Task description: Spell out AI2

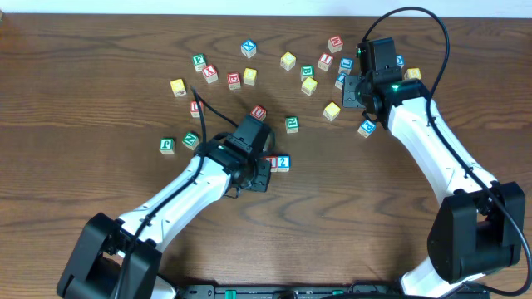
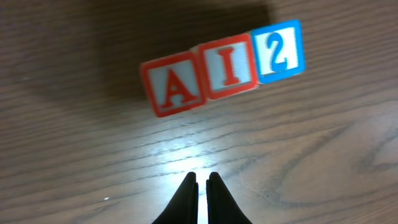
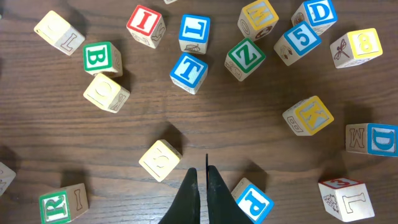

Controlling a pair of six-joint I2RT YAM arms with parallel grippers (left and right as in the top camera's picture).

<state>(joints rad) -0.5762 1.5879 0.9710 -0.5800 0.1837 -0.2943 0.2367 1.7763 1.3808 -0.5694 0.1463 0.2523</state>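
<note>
red a block (image 2: 173, 92), red i block (image 2: 230, 67), blue 2 block (image 2: 280, 51): touching row, mid desk (image 2: 62, 155). left end effector (image 2: 203, 180) pinched closed, empty, near row. right end effector (image 3: 200, 177) closed, empty.

read: red A cube (image 2: 175, 88) | red I cube (image 2: 229, 66) | blue 2 cube (image 2: 280, 52)

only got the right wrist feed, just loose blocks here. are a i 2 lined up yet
observer: yes. The left wrist view shows the A block, I block and 2 block side by side, touching, reading AI2.
operator: left claw holding one
observer: no, the left claw is shut, empty, short of the row.
operator: where's my arm from it
observer: overhead, the right arm reaches into the loose blocks, well to the right of the row.
</note>
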